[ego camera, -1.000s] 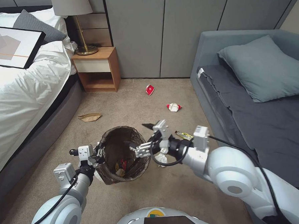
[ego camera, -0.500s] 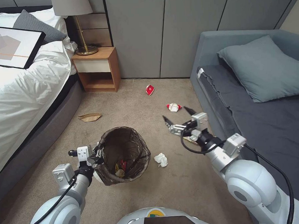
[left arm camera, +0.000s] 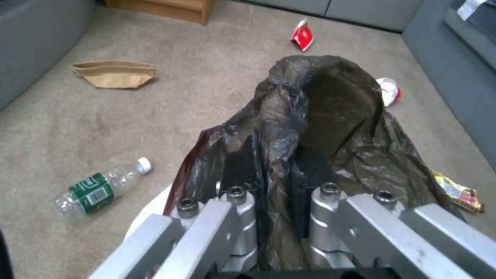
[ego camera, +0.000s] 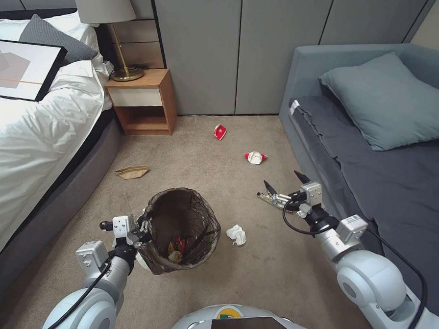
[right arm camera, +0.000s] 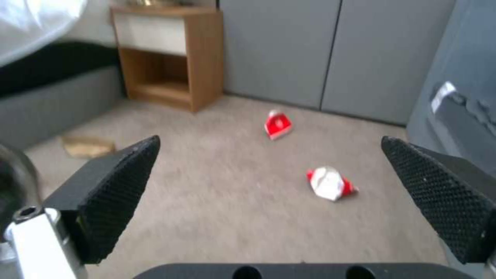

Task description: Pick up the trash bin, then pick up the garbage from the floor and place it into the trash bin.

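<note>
Brown-lined trash bin (ego camera: 183,230) stands upright, mouth up, left hand (ego camera: 143,227) clamping its rim; right hand (ego camera: 284,185) gapes wide.

The head camera looked down across the tan short-pile carpet (ego camera: 204,150); both wrist cameras sat low and close, sharing two crushed red-and-white paper cups (right arm camera: 277,124).

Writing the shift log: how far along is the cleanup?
Done: left gripper holds the trash bin, wrappers already inside. In hand: open right gripper hovers above the yellow wrapper. Left: tissue, two red-and-white cups, brown paper bag, bottle.
</note>
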You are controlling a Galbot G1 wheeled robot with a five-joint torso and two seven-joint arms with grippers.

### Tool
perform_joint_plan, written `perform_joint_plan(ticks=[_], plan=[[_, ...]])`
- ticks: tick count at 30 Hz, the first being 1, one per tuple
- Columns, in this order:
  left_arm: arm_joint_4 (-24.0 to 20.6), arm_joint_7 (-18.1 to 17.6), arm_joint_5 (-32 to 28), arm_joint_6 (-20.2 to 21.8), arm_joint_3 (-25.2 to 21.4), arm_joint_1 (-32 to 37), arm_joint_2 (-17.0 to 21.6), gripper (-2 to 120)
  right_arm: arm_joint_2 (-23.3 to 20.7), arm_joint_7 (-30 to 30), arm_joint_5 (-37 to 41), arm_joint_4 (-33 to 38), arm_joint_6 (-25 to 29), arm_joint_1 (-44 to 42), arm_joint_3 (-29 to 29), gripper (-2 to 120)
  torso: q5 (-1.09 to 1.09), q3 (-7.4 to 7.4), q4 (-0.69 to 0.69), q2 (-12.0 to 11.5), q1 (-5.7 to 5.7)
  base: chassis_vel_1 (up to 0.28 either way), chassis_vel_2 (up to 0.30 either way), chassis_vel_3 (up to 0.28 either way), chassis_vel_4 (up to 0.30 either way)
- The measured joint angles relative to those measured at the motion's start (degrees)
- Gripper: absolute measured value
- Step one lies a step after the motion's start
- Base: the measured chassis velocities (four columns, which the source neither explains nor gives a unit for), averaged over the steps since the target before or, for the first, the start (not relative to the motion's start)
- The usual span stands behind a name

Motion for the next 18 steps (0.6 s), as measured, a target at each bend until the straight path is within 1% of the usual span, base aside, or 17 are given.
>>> perform_joint_plan(ticks=[3,4,6,7,11,12,15,16,18], plan=[[0.0,0.0,0.0,0.0,-0.3,0.1,0.0,8,-1.2,-0.8,0.1,-4.6,-1.6,1.7,-1.9,100,0.0,0.0,0.0,0.0,0.0,0.0,0.0,0.0,0.0],[0.0,0.0,0.0,0.0,-0.3,0.1,0.0,8,-1.2,-0.8,0.1,-4.6,-1.6,1.7,-1.9,100,0.0,0.0,0.0,0.0,0.0,0.0,0.0,0.0,0.0],[0.0,0.0,0.0,0.0,-0.2,0.1,0.0,8,-2.1,-0.9,0.7,-7.5,-2.9,2.8,-3.6,100,0.0,0.0,0.0,0.0,0.0,0.0,0.0,0.0,0.0],[0.0,0.0,0.0,0.0,-0.2,0.1,0.0,8,-2.1,-0.9,0.7,-7.5,-2.9,2.8,-3.6,100,0.0,0.0,0.0,0.0,0.0,0.0,0.0,0.0,0.0],[0.0,0.0,0.0,0.0,-0.2,0.2,-0.1,8,-3.3,-1.0,1.8,-13.1,-4.6,5.3,-7.0,100,0.0,0.0,-0.01,0.0,0.0,0.0,0.0,0.0,0.0],[0.0,0.0,0.0,0.0,-0.2,0.2,-0.1,8,-3.3,-1.0,1.8,-13.1,-4.6,5.3,-7.0,100,0.0,0.0,-0.01,0.0,0.0,0.0,0.0,0.0,0.0],[0.0,0.0,0.1,-0.1,-0.3,0.4,-0.1,8,-3.8,-0.5,3.7,-16.9,-6.6,7.4,-10.1,100,0.0,0.0,0.0,0.0,0.0,0.0,0.0,0.0,0.0],[0.0,0.0,0.1,-0.1,-0.3,0.4,-0.1,8,-3.8,-0.5,3.7,-16.9,-6.6,7.4,-10.1,100,0.0,0.0,0.0,0.0,0.0,0.0,0.0,0.0,0.0],[0.0,0.0,0.1,-0.1,-0.3,0.5,-0.1,8,-4.0,0.1,4.6,-19.0,-8.3,8.9,-12.2,100,0.0,0.0,-0.01,0.0,0.0,0.0,0.0,0.0,0.0]])
